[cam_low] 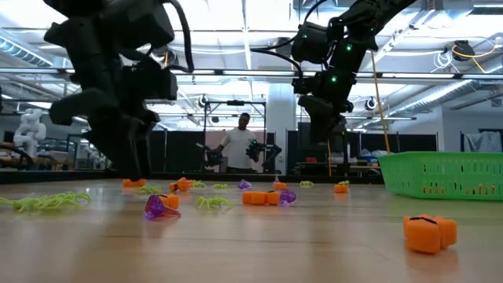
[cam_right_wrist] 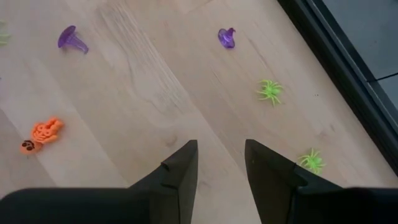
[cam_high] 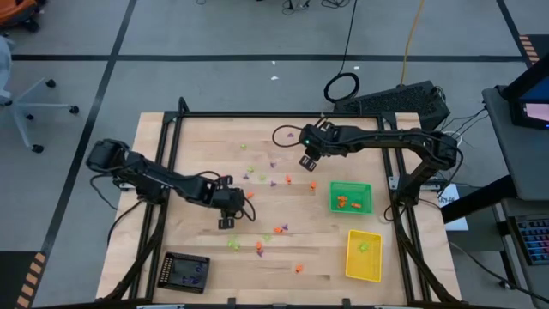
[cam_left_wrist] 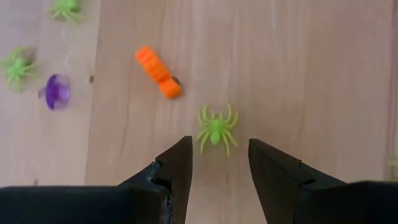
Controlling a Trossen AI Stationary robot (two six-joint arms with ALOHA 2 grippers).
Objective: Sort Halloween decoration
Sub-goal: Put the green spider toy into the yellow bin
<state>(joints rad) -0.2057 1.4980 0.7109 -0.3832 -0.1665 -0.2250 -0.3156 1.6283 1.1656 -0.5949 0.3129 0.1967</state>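
Lime green spider [cam_left_wrist: 216, 130] lying flat on the wooden surface [cam_left_wrist: 298, 68], just ahead of the left end effector [cam_left_wrist: 219, 163] and lined up with the gap between its two dark fingers. No clear long side to the spider; legs spread out all round. Left end effector open, holding nothing, low over the surface near the middle. Orange ribbed trinket [cam_left_wrist: 158, 71] close by, a little farther out and off to one side, lying slanted. Purple trinket [cam_left_wrist: 55, 91] well off to the side.

Right end effector [cam_right_wrist: 221, 163] high over the far part of the surface, fingers partly apart, holding nothing. Nothing right under it; nearest bits are a green spider [cam_right_wrist: 270, 91] and a purple witch hat [cam_right_wrist: 227, 37], both a way ahead.

Left arm clearly nearer its spider. Likely next: straight down and a pinch around the body.

Green tray [cam_high: 333, 204] and yellow tray [cam_high: 378, 274] on the right side, black tray [cam_high: 188, 260] at the near left. Other trinkets scattered between.
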